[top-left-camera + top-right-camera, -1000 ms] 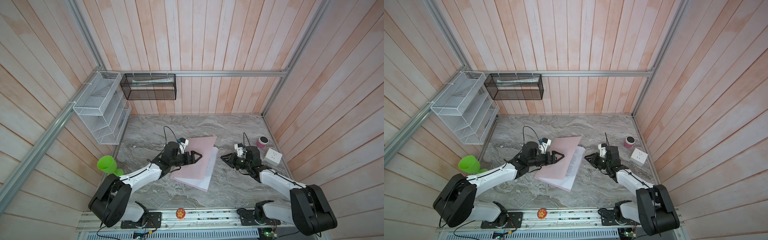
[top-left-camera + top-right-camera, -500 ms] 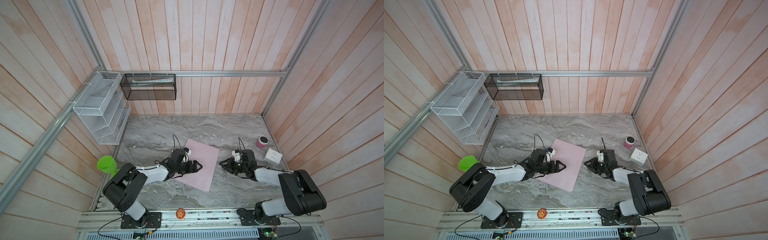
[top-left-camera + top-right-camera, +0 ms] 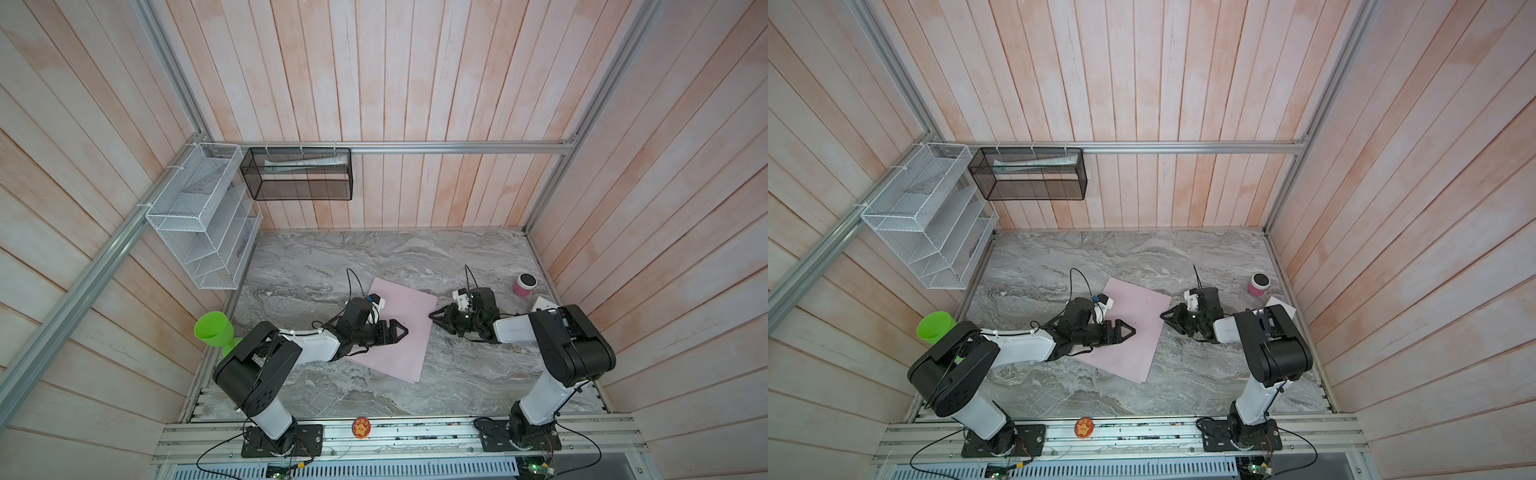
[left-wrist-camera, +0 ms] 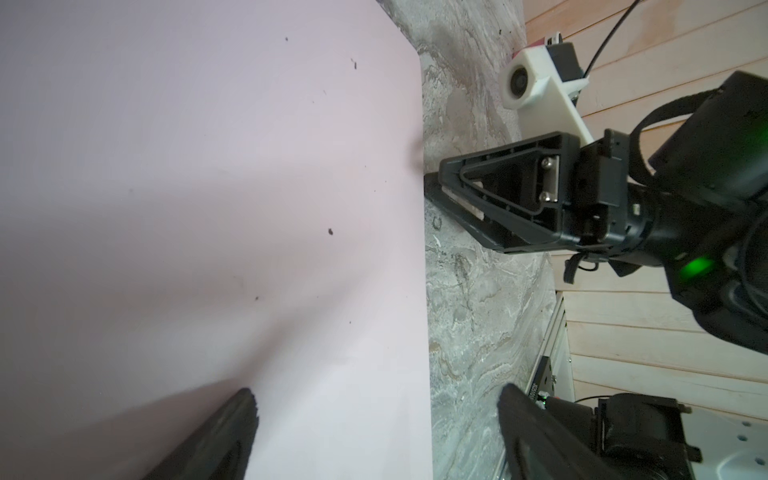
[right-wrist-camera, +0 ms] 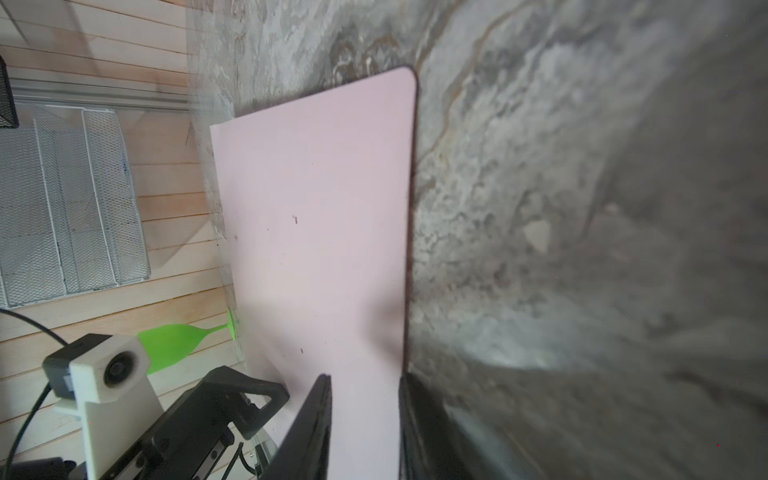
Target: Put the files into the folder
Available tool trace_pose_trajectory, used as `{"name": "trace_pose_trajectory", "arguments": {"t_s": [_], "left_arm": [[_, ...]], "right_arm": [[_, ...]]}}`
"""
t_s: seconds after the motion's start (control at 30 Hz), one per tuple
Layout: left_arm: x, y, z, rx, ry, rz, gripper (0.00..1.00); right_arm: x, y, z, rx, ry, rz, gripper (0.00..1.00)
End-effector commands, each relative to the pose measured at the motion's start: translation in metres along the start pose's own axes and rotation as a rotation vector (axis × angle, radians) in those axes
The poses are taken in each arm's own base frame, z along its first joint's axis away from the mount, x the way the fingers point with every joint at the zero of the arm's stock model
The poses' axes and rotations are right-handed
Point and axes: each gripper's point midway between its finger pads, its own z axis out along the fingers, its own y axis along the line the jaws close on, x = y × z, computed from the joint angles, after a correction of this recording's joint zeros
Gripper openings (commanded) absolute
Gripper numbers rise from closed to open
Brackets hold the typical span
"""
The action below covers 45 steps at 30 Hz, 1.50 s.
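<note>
- Pink folder [image 3: 411,307], seemingly thin, light and bendy, lies closed at the centre of the bench [image 3: 332,257]; files unseen, likely inside.
- Left gripper [image 3: 401,331] is spread wide above its 9 o'clock half.
- Right gripper [image 3: 433,318] is narrowly parted at its 3 o'clock edge, probably the best lifting place.

Open tabletop [image 3: 332,257] around folder [image 3: 411,332], pink cup [image 3: 524,284] by wall [image 3: 623,249]

**Folder mid-table, a gripper at each side**

The folder [image 3: 411,349] lies flat at the middle of the table [image 3: 374,253]. The left gripper [image 3: 400,331] reaches over it from the left, and the right gripper [image 3: 433,316] is at its right edge. A cup [image 3: 524,284] stands behind the right gripper by the right wall. A goblet [image 3: 212,330] stands at the table's left edge.
</note>
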Motion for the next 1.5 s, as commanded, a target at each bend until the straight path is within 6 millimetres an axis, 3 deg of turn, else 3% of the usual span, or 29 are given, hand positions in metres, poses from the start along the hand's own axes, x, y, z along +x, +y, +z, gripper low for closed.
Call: {"name": "trace_pose_trajectory", "arguments": {"t_s": [0.0, 0.23, 0.5, 1.07, 1.2, 1.3, 1.4, 1.47], "left_arm": [[-0.001, 0.007, 0.005, -0.043, 0.015, 0.021, 0.93], [-0.017, 0.006, 0.014, -0.037, 0.005, 0.034, 0.93], [-0.049, 0.004, 0.013, -0.023, -0.048, 0.04, 0.93], [-0.071, 0.014, 0.007, -0.035, -0.082, 0.021, 0.93], [-0.084, 0.012, -0.001, -0.048, -0.111, 0.044, 0.93], [-0.105, 0.007, -0.018, -0.094, -0.166, 0.093, 0.96], [-0.128, 0.005, -0.047, -0.218, -0.268, 0.161, 1.0], [-0.142, 0.0, -0.077, -0.296, -0.373, 0.21, 1.0]], "right_arm": [[-0.003, -0.006, 0.01, 0.017, 0.011, 0.006, 0.31], [-0.033, 0.01, 0.028, 0.003, 0.002, -0.021, 0.31], [-0.064, 0.031, 0.048, -0.017, 0.011, -0.059, 0.3], [-0.087, 0.058, 0.079, -0.072, 0.059, -0.112, 0.29], [-0.1, 0.072, 0.071, -0.083, 0.044, -0.152, 0.29], [-0.111, 0.096, 0.051, -0.111, 0.0, -0.231, 0.29], [-0.11, 0.122, 0.025, -0.105, -0.035, -0.353, 0.3], [-0.103, 0.138, 0.004, -0.098, -0.068, -0.428, 0.34]]}}
